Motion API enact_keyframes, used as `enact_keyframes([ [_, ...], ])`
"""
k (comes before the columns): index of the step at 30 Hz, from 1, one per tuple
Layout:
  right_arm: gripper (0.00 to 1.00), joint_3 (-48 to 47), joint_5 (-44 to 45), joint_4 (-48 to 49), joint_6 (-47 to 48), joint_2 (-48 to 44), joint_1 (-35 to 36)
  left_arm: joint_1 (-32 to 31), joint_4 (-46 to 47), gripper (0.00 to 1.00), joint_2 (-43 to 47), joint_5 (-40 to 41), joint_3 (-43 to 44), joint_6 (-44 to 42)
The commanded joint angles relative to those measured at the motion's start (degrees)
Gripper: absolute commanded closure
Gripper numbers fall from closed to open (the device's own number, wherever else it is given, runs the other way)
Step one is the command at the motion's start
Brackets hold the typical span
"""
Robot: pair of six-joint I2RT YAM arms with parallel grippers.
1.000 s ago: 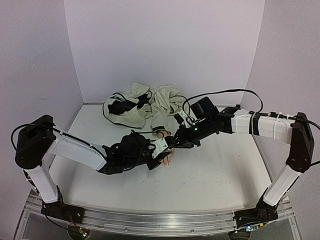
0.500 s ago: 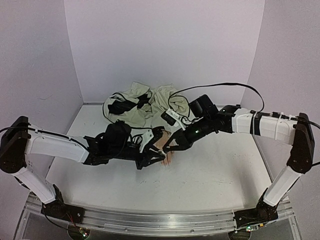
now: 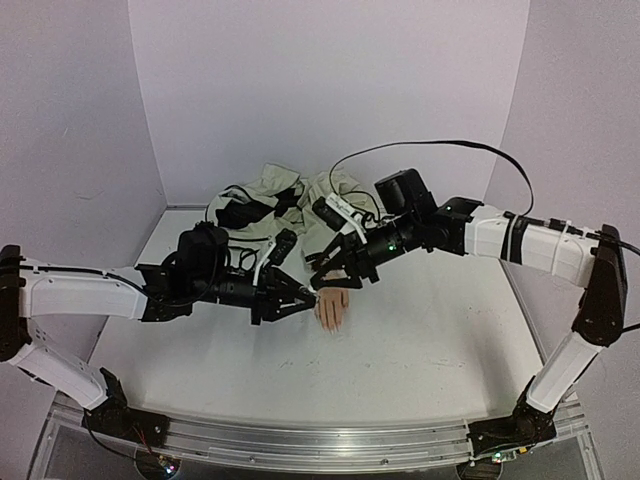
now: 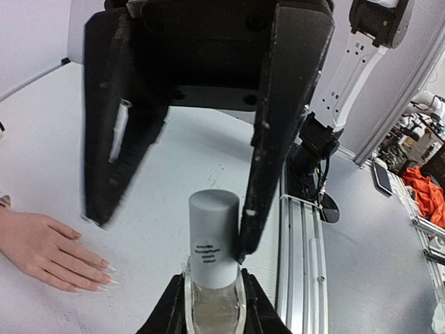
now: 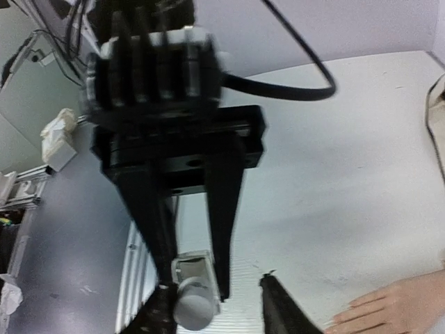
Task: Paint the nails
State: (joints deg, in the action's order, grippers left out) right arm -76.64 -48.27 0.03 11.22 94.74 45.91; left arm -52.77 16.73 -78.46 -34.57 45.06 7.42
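None of the nails (image 4: 104, 277) on the mannequin hand (image 3: 331, 307) looks painted to us: just beside that hand the left gripper (image 4: 213, 278) clenches the small capped bottle (image 4: 212, 309), while the right gripper (image 5: 215, 289) hangs released around its cap (image 4: 214, 233).

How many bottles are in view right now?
1: the bottle clamped in the left gripper, near the mannequin hand. The crumpled sleeve may hide others.

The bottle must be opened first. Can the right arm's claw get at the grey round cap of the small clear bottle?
Probably yes. The left claw grips the small clear bottle by its body, leaving the grey round cap bare, and the open right claw straddles it.
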Motion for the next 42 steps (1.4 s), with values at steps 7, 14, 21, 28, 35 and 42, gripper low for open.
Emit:
enact_keyframes([
  [7, 0.02, -0.68, 31.03, 9.55, -27.84, -3.94, -1.79, -3.45, 3.83, 1.0, 3.06, 34.82, -1.94, -11.61],
  [14, 0.02, -1.62, 32.32, 10.51, -43.77, 0.18, -1.79, -4.94, 4.09, 1.0, -3.77, 47.71, 3.19, -15.44],
  [21, 0.12, -1.85, 31.51, 12.12, -48.93, 3.17, -1.79, -6.55, 4.34, 1.0, -10.87, 55.46, 8.55, -18.14],
  [28, 0.38, -2.24, 27.21, 15.0, -51.61, 6.44, -1.62, -7.2, 4.45, 1.0, -13.35, 56.38, 10.79, -17.68],
  [35, 0.57, -1.75, 25.49, 16.48, -52.2, 7.3, -1.26, -7.34, 4.45, 1.0, -14.3, 57.34, 11.18, -17.71],
  [42, 0.55, -1.18, 22.96, 17.85, -52.51, 7.98, -1.17, -7.34, 4.45, 1.0, -14.67, 58.45, 11.61, -18.3],
])
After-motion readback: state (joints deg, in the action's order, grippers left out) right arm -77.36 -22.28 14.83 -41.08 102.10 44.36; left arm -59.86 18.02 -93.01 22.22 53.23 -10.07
